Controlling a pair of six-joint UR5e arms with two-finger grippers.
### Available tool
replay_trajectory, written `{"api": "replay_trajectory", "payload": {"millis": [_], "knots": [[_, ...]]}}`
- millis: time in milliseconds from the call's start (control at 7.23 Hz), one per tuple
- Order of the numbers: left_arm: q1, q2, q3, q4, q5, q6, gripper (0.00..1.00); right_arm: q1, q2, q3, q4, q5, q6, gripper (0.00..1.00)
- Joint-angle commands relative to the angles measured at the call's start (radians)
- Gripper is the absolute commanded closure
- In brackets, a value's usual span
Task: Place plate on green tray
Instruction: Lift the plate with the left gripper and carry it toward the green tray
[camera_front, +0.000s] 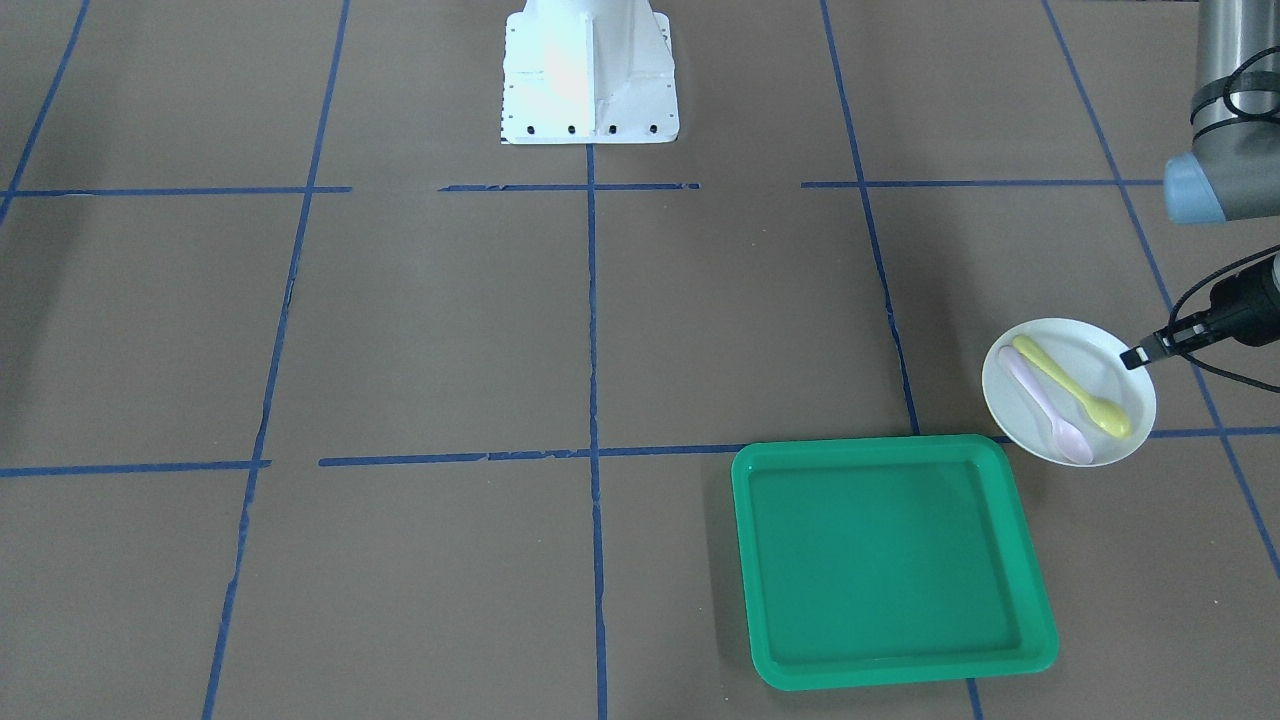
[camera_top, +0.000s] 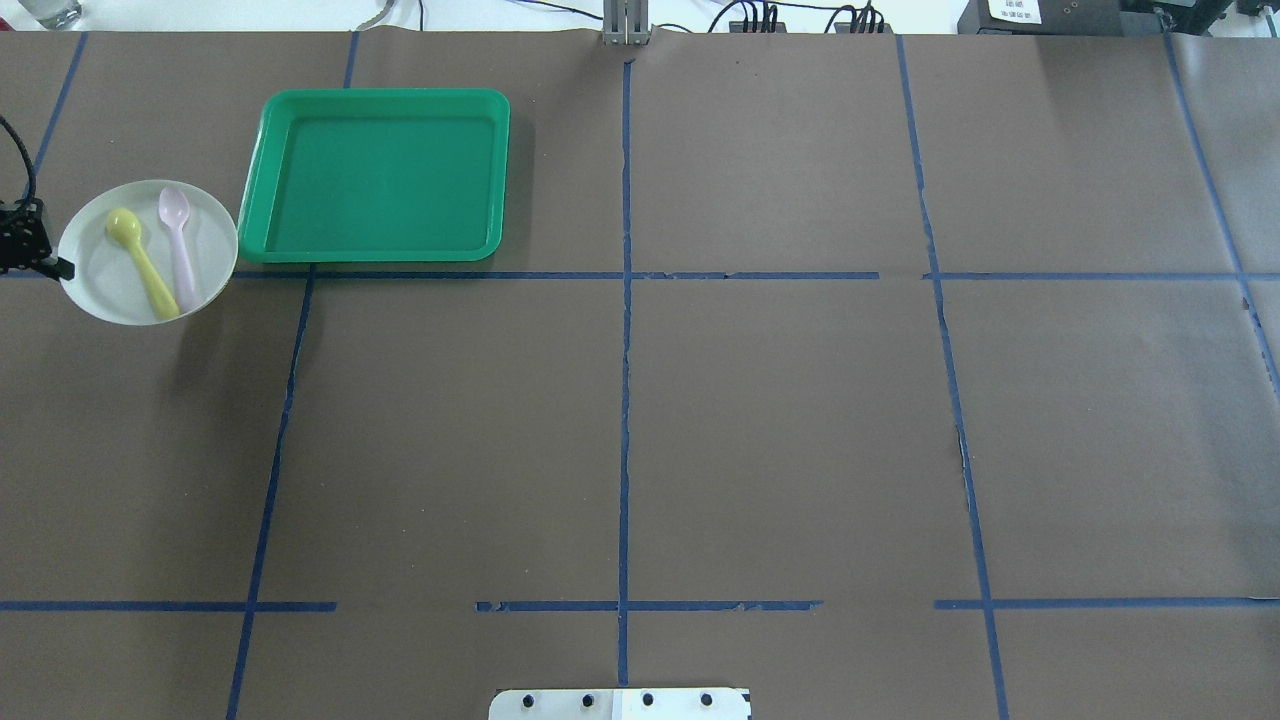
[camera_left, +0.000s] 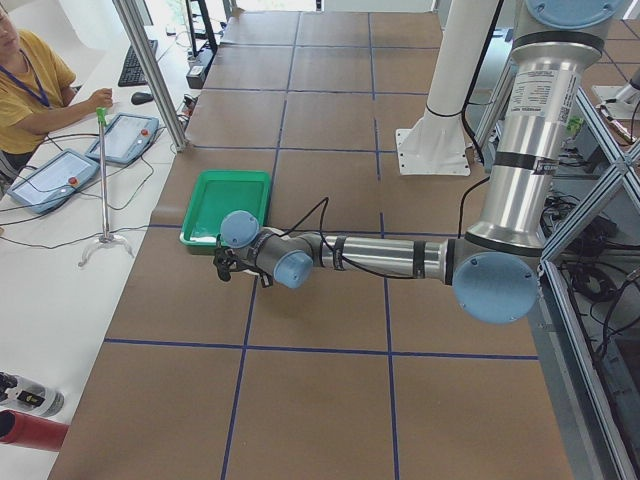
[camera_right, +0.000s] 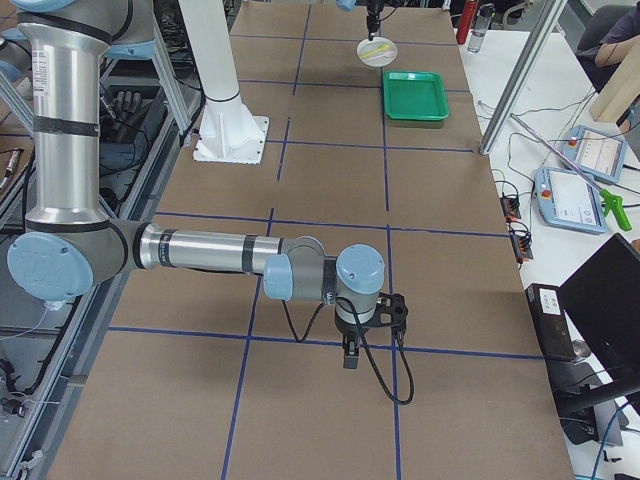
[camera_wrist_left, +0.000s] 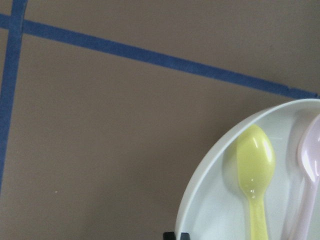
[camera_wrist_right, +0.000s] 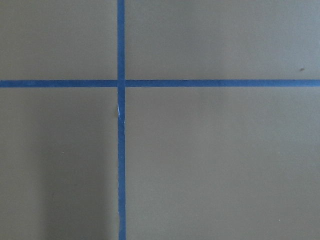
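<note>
The small white plate (camera_front: 1102, 368) is held by its rim in my left gripper (camera_front: 1138, 356), which is shut on it. The plate hangs a little above the table, just beside the near corner of the green tray (camera_front: 880, 560). A yellow spoon (camera_front: 1075, 390) and a pink spoon (camera_front: 1046, 405) lie on the plate. In the overhead view the plate (camera_top: 100, 280) is left of the tray (camera_top: 380, 170), with the left gripper (camera_top: 58, 266) at its left rim. My right gripper (camera_right: 350, 355) shows only in the exterior right view, low over bare table; it is open.
The white robot base (camera_front: 590, 75) stands at the table's middle edge. An operator (camera_left: 30, 85) sits beyond the tray's side with teach pendants (camera_left: 50, 175). Blue tape lines cross the brown table.
</note>
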Motion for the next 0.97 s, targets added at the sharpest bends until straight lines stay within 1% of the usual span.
{"api": "replay_trajectory", "payload": {"millis": [0,138,277,415,553,830], "knots": [[-0.001,-0.132,0.137,-0.131,0.002,-0.191,1.00,0.000,0.000,0.000,0.000,0.000,0.000,0.00],[-0.001,-0.209,0.204,-0.133,0.001,-0.217,1.00,0.000,0.000,0.000,0.000,0.000,0.000,0.00],[0.002,-0.251,0.227,-0.134,0.001,-0.254,1.00,0.000,0.000,0.000,0.000,0.000,0.000,0.00],[0.005,-0.274,0.229,-0.134,0.001,-0.303,1.00,0.000,0.000,0.000,0.000,0.000,0.000,0.00],[0.040,-0.310,0.242,-0.145,0.001,-0.367,1.00,0.000,0.000,0.000,0.000,0.000,0.000,0.00],[0.100,-0.372,0.360,-0.334,0.019,-0.496,1.00,0.000,0.000,0.000,0.000,0.000,0.000,0.00]]}}
